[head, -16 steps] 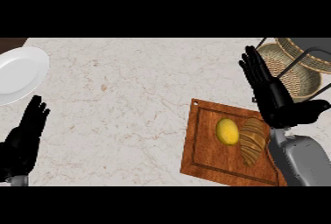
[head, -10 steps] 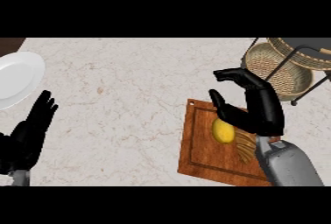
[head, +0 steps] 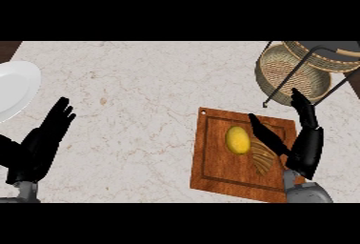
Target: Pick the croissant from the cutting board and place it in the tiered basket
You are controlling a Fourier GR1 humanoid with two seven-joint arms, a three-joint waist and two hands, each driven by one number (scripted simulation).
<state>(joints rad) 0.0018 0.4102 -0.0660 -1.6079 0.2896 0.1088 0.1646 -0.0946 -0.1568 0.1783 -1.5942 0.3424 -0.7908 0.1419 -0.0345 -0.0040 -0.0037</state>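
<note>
On the cutting board, right of the yellow lemon and just touching it, the croissant is lying partly under my right hand. That hand is hovering spread above the pastry, thumb reaching across its upper end and fingers pointing up toward the tiered basket, closing on nothing yet. I am judging the grasp as the step in hand: I am wanting to lower the palm straight down, curl round the croissant's middle and keep the thumb off the lemon so it is not getting nudged. My left hand is resting open at the left, below the white plate. I am finding no brand, label or writing anywhere.
</note>
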